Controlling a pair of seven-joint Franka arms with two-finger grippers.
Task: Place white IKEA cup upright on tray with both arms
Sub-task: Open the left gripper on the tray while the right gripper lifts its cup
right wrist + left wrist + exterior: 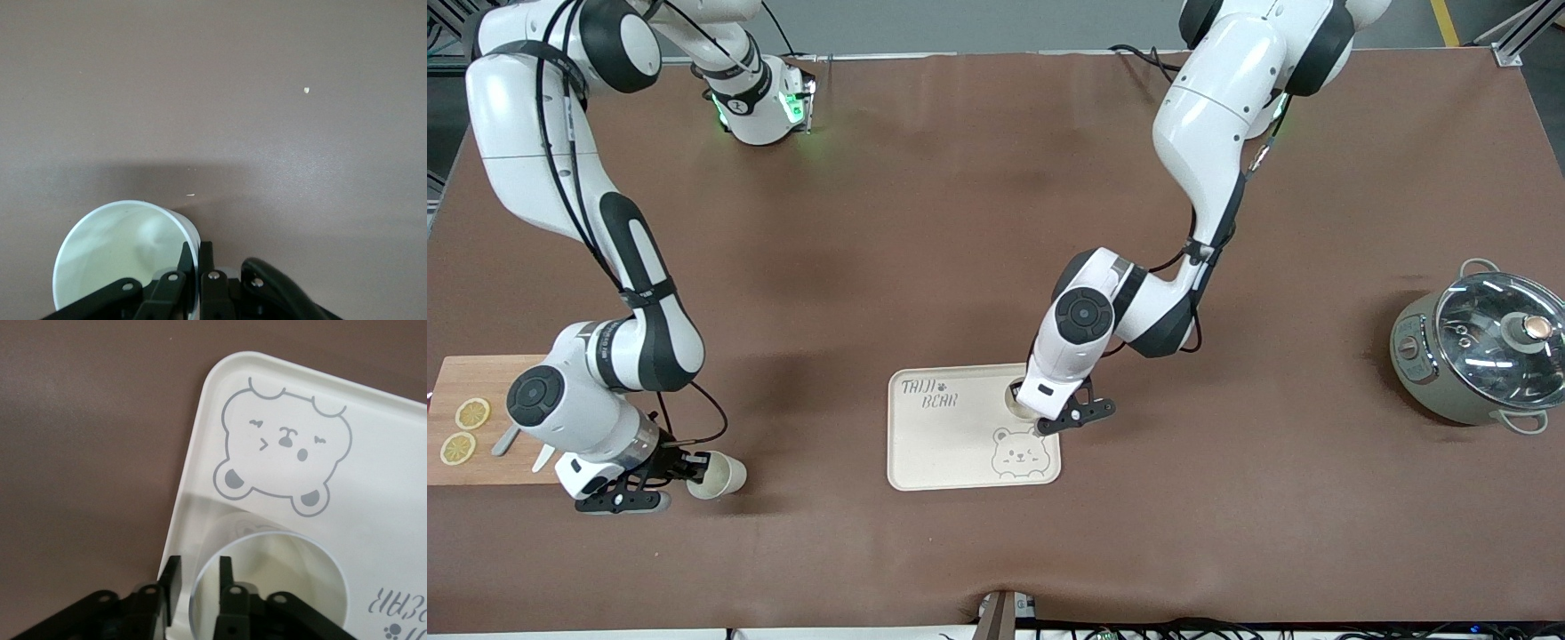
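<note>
The cream tray (pixel 943 453) with the bear drawing lies near the middle of the table; it also shows in the left wrist view (pixel 380 520). A white cup (pixel 1019 396) stands upright on the tray's corner toward the left arm's end. My left gripper (pixel 1042 416) is open, its fingers astride that cup's rim (pixel 280 587), one inside, one outside with a gap. My right gripper (pixel 689 468) is shut on the rim of a second white cup (pixel 719 474), held tilted low over the table beside the cutting board. This cup's mouth shows in the right wrist view (pixel 123 260).
A bamboo cutting board (pixel 489 462) with two lemon slices (pixel 471 413) lies at the right arm's end. A grey pot with a glass lid (pixel 1480 351) stands at the left arm's end. Bare brown table lies between the second cup and the tray.
</note>
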